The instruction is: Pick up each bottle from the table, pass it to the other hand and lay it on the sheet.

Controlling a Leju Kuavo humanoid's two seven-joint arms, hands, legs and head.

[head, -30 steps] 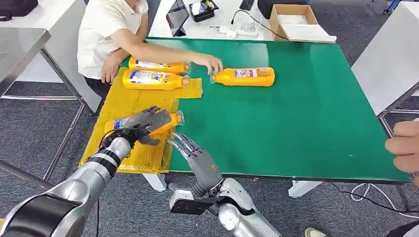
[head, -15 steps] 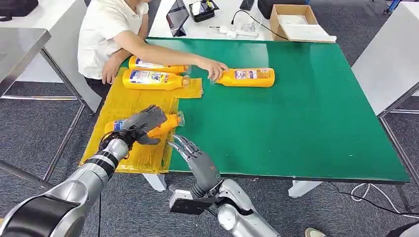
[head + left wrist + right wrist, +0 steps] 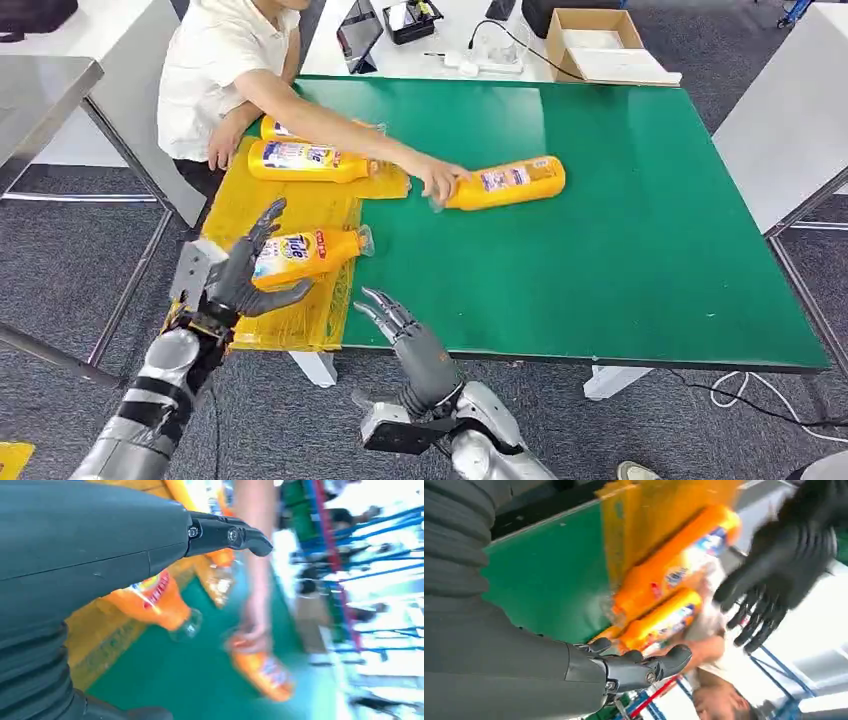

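The right robot hand (image 3: 400, 325) hovers empty, fingers spread, at the table's (image 3: 620, 250) near edge. At ten o'clock, the released left robot hand (image 3: 240, 275) flanks a Tide bottle (image 3: 305, 252) on the yellow sheet (image 3: 255, 205). Beyond, a person's hand (image 3: 440, 180) touches another bottle (image 3: 510, 183).

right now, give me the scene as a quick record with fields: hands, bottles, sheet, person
left hand: open, fingers spread beside the near bottle, not gripping it
right hand: open at the table's near edge, holding nothing
near bottle: lying on the yellow sheet, cap over the green table
far bottles: two lying at the sheet's far end
loose bottle: lying on the green table
person's hand: on the loose bottle's cap end
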